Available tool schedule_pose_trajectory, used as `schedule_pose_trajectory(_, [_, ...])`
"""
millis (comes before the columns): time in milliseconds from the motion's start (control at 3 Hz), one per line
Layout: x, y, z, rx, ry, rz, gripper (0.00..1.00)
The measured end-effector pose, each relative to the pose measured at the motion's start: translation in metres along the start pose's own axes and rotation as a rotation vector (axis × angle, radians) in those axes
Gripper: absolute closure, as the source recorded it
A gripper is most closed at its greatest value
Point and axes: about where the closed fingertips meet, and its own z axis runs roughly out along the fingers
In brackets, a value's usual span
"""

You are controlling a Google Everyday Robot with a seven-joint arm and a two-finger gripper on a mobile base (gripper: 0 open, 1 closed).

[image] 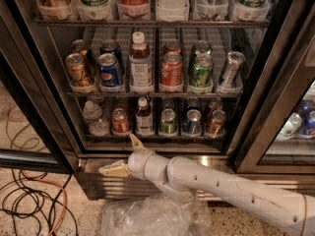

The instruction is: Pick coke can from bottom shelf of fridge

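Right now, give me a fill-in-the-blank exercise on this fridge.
The coke can stands on the fridge's ___ shelf.
The hand hovers ___ that shelf, outside the fridge.
Between the coke can and the green can stands a ___.
The hand's fingers are ___.
Missing: bottom; below; bottle; open.
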Motion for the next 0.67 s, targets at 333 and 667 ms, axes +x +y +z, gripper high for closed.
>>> schedule_pose_trajectory(333, [0.0036, -0.0006, 0.0018, 0.006, 0.0, 0.009, 0.27])
schedule_pose_trajectory(667, [0.0069, -0.0043, 0.0058, 0.041, 0.002, 0.016, 0.21])
